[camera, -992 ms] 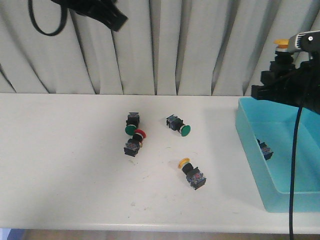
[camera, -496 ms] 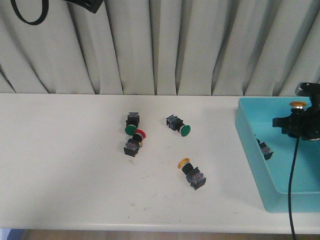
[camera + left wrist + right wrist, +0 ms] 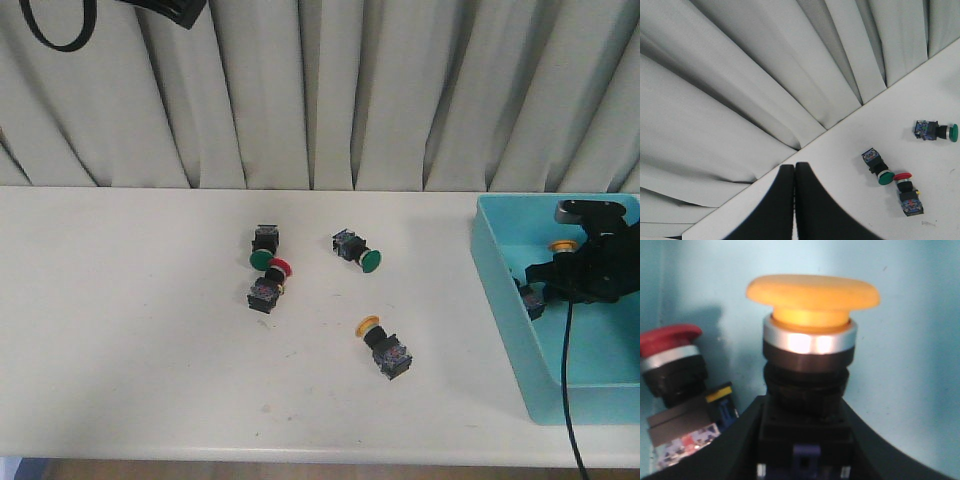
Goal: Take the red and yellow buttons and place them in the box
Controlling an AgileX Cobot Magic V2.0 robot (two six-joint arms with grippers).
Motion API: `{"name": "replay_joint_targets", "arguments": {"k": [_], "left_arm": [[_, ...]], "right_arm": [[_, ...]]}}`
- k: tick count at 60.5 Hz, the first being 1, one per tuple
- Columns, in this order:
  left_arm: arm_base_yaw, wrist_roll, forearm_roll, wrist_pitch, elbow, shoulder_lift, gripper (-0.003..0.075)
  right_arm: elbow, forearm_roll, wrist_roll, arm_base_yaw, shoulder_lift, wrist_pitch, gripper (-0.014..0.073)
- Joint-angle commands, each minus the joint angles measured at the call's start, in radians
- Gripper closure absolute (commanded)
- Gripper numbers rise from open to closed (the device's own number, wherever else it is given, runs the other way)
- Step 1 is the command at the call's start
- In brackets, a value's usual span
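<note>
The right gripper (image 3: 572, 262) is low inside the blue box (image 3: 500, 290), near its far left corner. It pinches a yellow button (image 3: 812, 305) by the black body, cap up. Just beside it in the box lies a red button (image 3: 670, 357). In the front view the arm hides most of both, and the box runs off the right edge.

The left gripper (image 3: 794, 200) is up high by the curtain (image 3: 320, 90), its two fingers pressed together with nothing between them. Only a corner of that arm shows in the front view.

On the white table (image 3: 130, 340) there is lots of open room. Near the middle lie another red button (image 3: 270, 286) touching a green button (image 3: 263, 250), a second green button (image 3: 356, 251), and another yellow button (image 3: 384, 346) closer to the front edge.
</note>
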Motion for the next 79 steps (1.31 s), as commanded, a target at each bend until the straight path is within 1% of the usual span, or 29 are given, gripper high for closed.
{"name": "replay_joint_targets", "arguments": {"k": [1, 7, 12, 18, 30, 39, 50, 56, 63, 70, 74, 78, 79], "left_arm": [[-0.001, -0.026, 0.02, -0.05, -0.018, -0.035, 0.0726], [-0.001, -0.052, 0.02, -0.05, -0.018, -0.035, 0.0726], [-0.001, -0.057, 0.02, -0.051, -0.018, -0.035, 0.0726], [-0.001, -0.057, 0.02, -0.059, -0.018, -0.035, 0.0726], [-0.001, -0.057, 0.02, -0.066, -0.018, -0.035, 0.0726], [-0.001, -0.057, 0.02, -0.065, -0.018, -0.035, 0.0726], [-0.001, -0.057, 0.02, -0.07, -0.018, -0.035, 0.0726], [-0.001, -0.062, 0.02, -0.077, -0.018, -0.035, 0.0726], [-0.001, -0.063, 0.004, -0.086, -0.018, -0.035, 0.0726], [-0.001, -0.061, -0.029, -0.09, -0.018, -0.035, 0.0726], [-0.001, -0.057, -0.041, -0.095, -0.018, -0.035, 0.0726], [-0.001, -0.052, -0.042, -0.099, -0.018, -0.035, 0.0726], [-0.001, -0.052, -0.042, -0.1, -0.018, -0.035, 0.0726]], "right_arm": [[-0.044, -0.009, 0.01, -0.004, -0.046, 0.002, 0.0225], [-0.048, -0.011, 0.011, -0.004, -0.06, 0.002, 0.013], [-0.057, 0.004, 0.031, -0.004, -0.092, 0.018, 0.0102], [-0.061, 0.048, 0.039, 0.0, -0.166, 0.032, 0.0112], [-0.061, 0.112, -0.04, 0.05, -0.414, 0.03, 0.0151], [-0.061, 0.128, -0.071, 0.124, -0.62, 0.021, 0.016], [-0.061, 0.128, -0.066, 0.214, -0.828, 0.029, 0.0169], [-0.058, 0.133, -0.066, 0.232, -0.937, 0.044, 0.0217], [-0.005, 0.134, -0.067, 0.23, -1.061, 0.02, 0.0309], [0.119, 0.134, -0.068, 0.23, -1.188, -0.07, 0.0428], [0.204, 0.134, -0.068, 0.23, -1.248, -0.147, 0.0505], [0.287, 0.135, -0.068, 0.23, -1.296, -0.22, 0.0602], [0.298, 0.136, -0.068, 0.23, -1.301, -0.237, 0.0608]]}}
